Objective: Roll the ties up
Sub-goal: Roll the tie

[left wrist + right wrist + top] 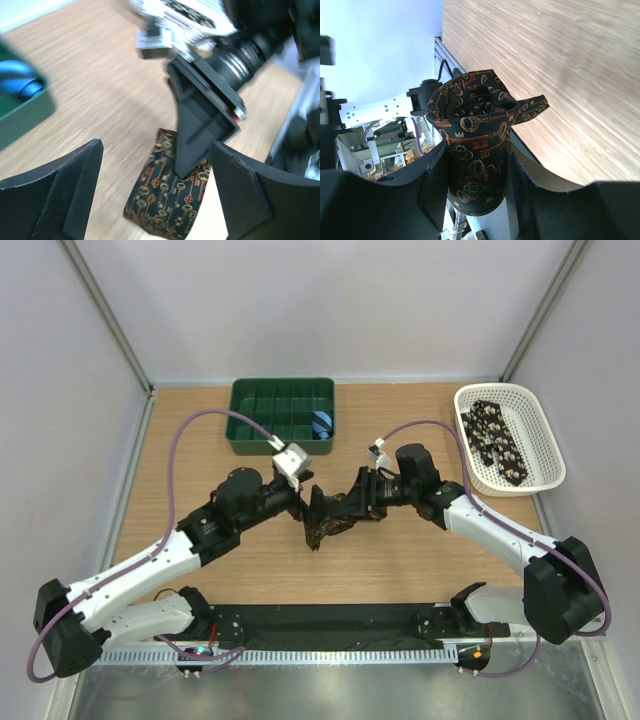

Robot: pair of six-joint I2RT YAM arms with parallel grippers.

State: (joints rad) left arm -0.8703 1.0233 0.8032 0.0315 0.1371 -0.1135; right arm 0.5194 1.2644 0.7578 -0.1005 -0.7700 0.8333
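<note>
Right wrist: right claw (477, 150) clamps the rolled tie (470, 100). Left wrist: its loose end hangs in the air in front of the left claw (156, 150), jaws wide, holding nothing. Top: tray (270, 447) holds a blue roll (322, 423), basket (548, 445) a second tie (497, 440).

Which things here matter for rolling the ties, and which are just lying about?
For the job: key-patterned tie, rolled up in the right gripper; spotted tie, lying in the white basket.
Lying about: green tray; blue roll inside it; that basket.
</note>
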